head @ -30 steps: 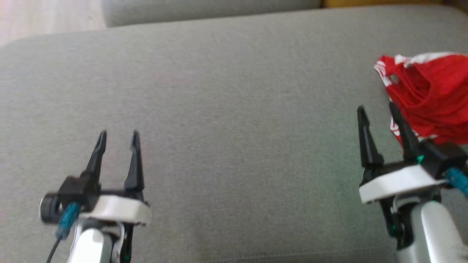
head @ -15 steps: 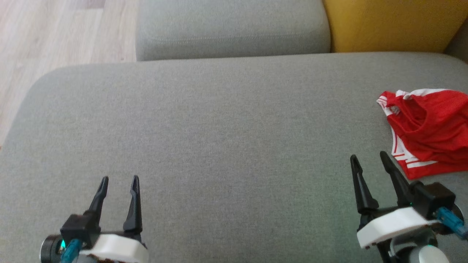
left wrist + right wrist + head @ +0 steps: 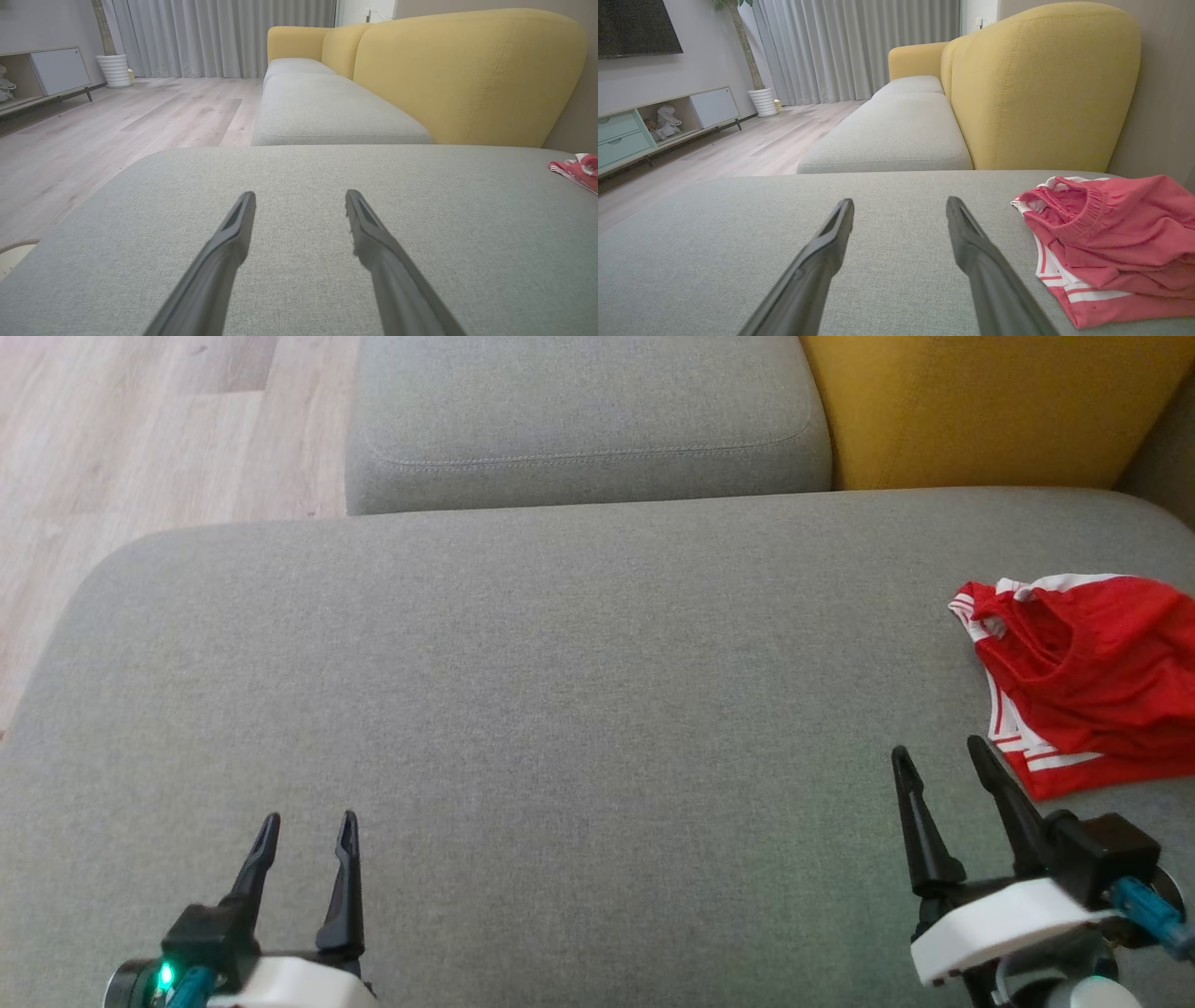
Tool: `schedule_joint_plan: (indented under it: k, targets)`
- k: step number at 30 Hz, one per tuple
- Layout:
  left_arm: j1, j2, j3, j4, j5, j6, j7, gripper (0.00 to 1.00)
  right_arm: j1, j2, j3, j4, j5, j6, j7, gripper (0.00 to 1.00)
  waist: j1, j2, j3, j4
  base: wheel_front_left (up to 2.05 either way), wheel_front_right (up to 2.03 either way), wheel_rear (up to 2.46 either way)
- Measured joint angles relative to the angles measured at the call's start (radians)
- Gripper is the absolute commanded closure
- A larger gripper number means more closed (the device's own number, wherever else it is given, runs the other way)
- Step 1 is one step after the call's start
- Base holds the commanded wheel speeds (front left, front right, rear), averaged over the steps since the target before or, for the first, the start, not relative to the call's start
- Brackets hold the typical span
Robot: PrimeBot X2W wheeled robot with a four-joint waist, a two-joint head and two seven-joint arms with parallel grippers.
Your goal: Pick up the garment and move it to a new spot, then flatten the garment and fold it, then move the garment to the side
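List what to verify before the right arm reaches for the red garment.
1. Right gripper open, nothing between its fingers: ok.
2. Left gripper open, nothing held: ok.
3. Garment in sight, lying on the grey cushion to the right of the right gripper, apart from it: ok.
4. Garment flat: not ok, bunched and creased.
5. Garment's full outline: cannot tell, the head view's right edge cuts it off.
6. Spot to lay it: ok, plain cushion shows between the grippers.
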Motion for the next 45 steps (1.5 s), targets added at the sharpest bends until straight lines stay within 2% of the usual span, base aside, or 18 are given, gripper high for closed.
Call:
schedule_joint_plan:
  k: [26,27,33,45]
  targets:
    - [-0.001,0.011,-0.007,0.005,0.0,0.018,-0.001,0.0,0.0,0.0,0.005,0.0,-0.005,0.0,0.008,0.0,0.0,0.0,0.003,0.005,0.0,0.0,0.0]
    - [-0.001,0.011,-0.008,0.005,0.0,0.018,-0.001,1.0,0.0,0.0,0.005,0.0,-0.002,0.0,0.008,1.0,0.0,0.0,0.003,0.006,0.0,0.0,0.0]
    - [0.031,-0.01,-0.011,0.075,-0.01,0.017,0.001,1.0,0.025,0.0,0.01,0.076,0.01,0.0,0.008,1.0,0.0,0.0,0.003,0.005,0.0,0.0,0.0]
    - [0.025,-0.012,-0.002,0.09,-0.165,-0.006,0.035,1.0,0.027,0.0,0.008,0.103,0.172,0.0,0.008,1.0,0.0001,0.0,0.008,0.002,0.0,0.0,0.0]
